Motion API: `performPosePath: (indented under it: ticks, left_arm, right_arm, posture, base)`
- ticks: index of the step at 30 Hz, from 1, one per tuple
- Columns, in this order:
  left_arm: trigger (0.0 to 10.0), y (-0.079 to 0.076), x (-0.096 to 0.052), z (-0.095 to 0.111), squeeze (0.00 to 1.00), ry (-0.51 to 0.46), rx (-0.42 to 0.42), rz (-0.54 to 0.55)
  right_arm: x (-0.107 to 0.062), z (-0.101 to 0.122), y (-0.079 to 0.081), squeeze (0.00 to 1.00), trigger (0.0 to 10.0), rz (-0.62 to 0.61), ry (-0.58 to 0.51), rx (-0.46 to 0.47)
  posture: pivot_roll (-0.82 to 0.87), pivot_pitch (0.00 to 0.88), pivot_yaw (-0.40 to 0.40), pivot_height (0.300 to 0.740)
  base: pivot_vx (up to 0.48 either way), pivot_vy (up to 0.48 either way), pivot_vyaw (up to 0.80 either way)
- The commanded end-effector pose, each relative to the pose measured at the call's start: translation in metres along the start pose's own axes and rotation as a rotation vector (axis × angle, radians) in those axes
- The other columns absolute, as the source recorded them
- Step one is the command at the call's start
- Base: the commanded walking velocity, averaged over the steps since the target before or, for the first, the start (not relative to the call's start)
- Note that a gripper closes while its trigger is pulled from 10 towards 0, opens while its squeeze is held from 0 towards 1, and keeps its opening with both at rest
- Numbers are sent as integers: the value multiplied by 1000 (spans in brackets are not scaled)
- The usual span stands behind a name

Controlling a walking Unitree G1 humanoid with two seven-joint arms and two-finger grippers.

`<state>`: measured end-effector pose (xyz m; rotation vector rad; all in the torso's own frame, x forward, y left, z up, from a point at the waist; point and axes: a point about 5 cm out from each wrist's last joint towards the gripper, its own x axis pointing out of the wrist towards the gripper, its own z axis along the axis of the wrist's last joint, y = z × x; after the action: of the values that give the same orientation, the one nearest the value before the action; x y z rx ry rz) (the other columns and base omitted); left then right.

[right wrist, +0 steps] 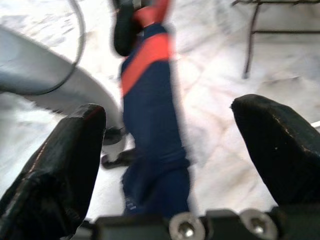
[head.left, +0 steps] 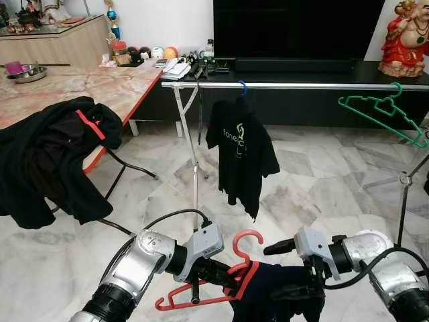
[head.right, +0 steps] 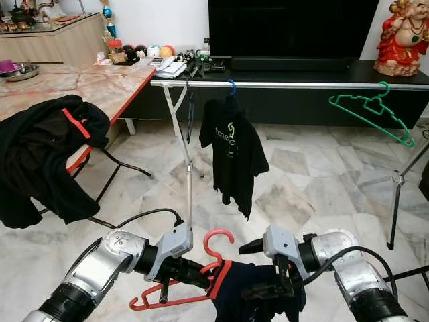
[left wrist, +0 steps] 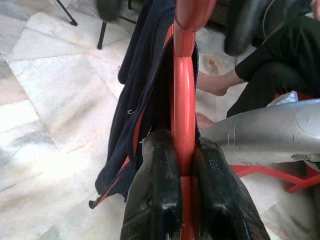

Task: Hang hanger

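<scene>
Red plastic hanger (head.left: pixel 231 278), seemingly navy-draped.

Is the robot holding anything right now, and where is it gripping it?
The left gripper is shut on the red hanger, pinching its thin red bar. The right gripper is open beside the navy garment, holding nothing.

The navy garment (head.left: pixel 268 295) is cut off below; the right wrist view is blurred.
</scene>
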<state>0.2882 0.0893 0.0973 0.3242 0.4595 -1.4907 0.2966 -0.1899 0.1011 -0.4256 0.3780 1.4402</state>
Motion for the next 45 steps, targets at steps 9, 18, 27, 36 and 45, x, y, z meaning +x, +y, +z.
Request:
performPosePath:
  ticks: [9,18,27,36,45]
  left_arm:
    - [10000,1,-3,15,0,30,97,-17]
    - [10000,1,-3,15,0,30,97,-17]
    - [10000,1,-3,15,0,30,97,-17]
    - [10000,2,-3,18,0,33,110,-13]
    - [10000,2,-3,40,0,41,234,2]
  right_arm:
    - [-7,2,-4,0,10000,-2,2,-6]
    - [-7,2,-4,0,10000,-2,2,-6]
    - [-7,2,-4,0,10000,-2,2,-6]
    - [-5,0,-3,0,10000,11,4,3]
    - [18,-15,10,0,10000,105,-19,116]
  posture:
    - [23,10,19,740]
    - [23,10,19,740]
    - [23,10,19,740]
    - [23,10,19,740]
    - [49,25,12,740]
  base:
    - [0,0,0]
    - [0,0,0]
    - [0,0,0]
    - [0,0,0]
    - [0,0,0]
